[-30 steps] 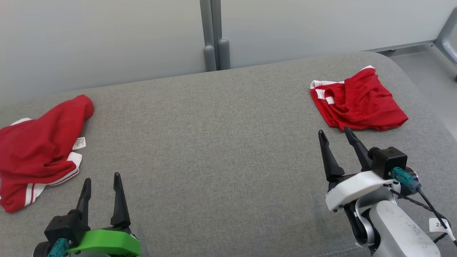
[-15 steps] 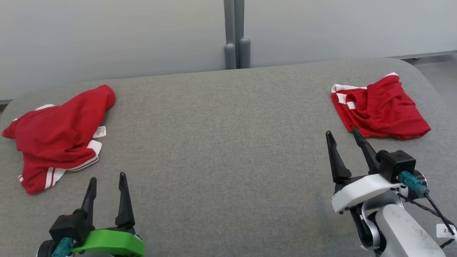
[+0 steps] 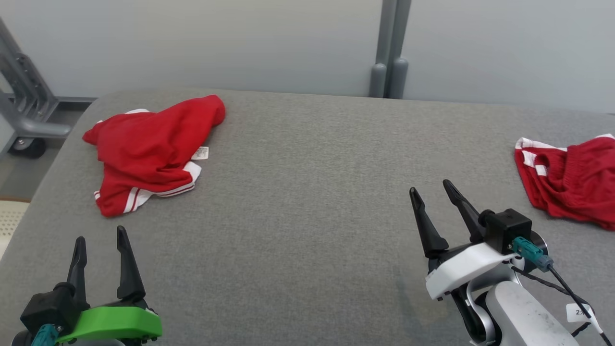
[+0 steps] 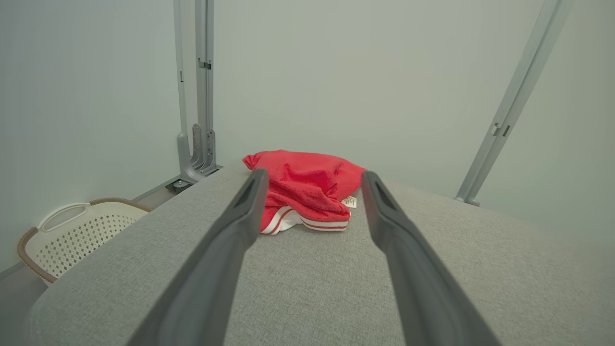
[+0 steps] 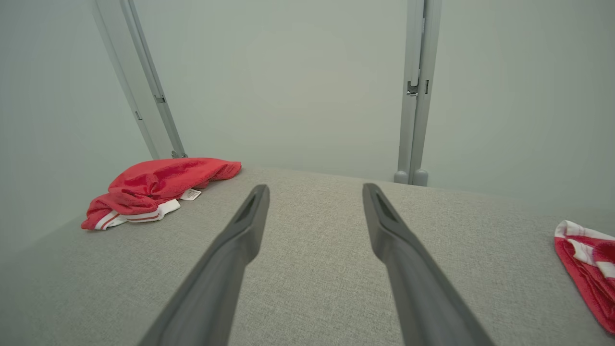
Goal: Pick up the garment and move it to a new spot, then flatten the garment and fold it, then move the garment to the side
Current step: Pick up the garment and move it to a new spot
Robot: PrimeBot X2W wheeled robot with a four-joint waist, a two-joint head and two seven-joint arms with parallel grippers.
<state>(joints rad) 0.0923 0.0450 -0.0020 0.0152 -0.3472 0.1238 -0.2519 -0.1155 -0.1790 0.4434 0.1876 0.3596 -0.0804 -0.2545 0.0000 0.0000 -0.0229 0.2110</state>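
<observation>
A crumpled red garment (image 3: 149,146) with white striped trim and a small white label lies at the far left of the grey padded table (image 3: 307,202); it also appears ahead in the left wrist view as the red garment (image 4: 307,185) and at the left of the right wrist view (image 5: 158,187). My left gripper (image 3: 98,238) stands open near the front left, well short of it, holding nothing. My right gripper (image 3: 430,190) is open at the front right, empty. A second red garment (image 3: 571,185) lies bunched at the right edge, beside the right gripper.
A white perforated basket (image 4: 72,230) sits on the floor off the table's left end. A grey metal frame with a castor (image 3: 24,125) stands at the far left. Grey posts (image 3: 389,53) rise against the pale wall behind the table.
The head camera has swung to the left, so the whole picture has shifted right; the left garment now sits further in. Both grippers stay open and the garments lie as before.
</observation>
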